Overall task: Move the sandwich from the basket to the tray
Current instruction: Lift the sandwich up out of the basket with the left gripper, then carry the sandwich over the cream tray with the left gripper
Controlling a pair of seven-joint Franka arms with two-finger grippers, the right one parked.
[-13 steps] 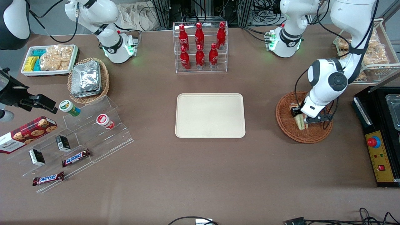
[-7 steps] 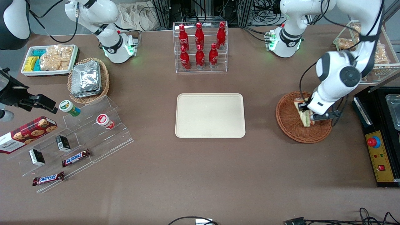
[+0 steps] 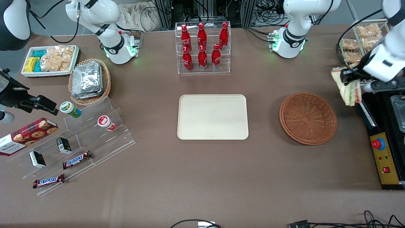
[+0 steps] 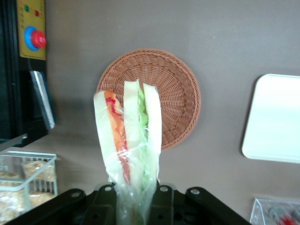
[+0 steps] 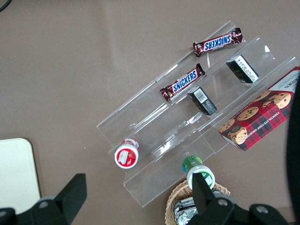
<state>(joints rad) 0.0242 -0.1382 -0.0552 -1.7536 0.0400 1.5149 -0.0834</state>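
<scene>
Clamped on the sandwich (image 4: 129,140), my gripper (image 3: 350,77) hangs high above the table, off the basket (image 3: 308,118) toward the working arm's end. The tray (image 3: 212,117) lies well apart from the basket.

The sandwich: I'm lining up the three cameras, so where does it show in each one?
Front view: the sandwich hangs in the gripper, above the table toward the working arm's end, clear of the basket.
Left wrist view: the sandwich is held in the jaws, with the empty basket below it.
Right wrist view: not in it.
Shared landmark: the basket.
</scene>
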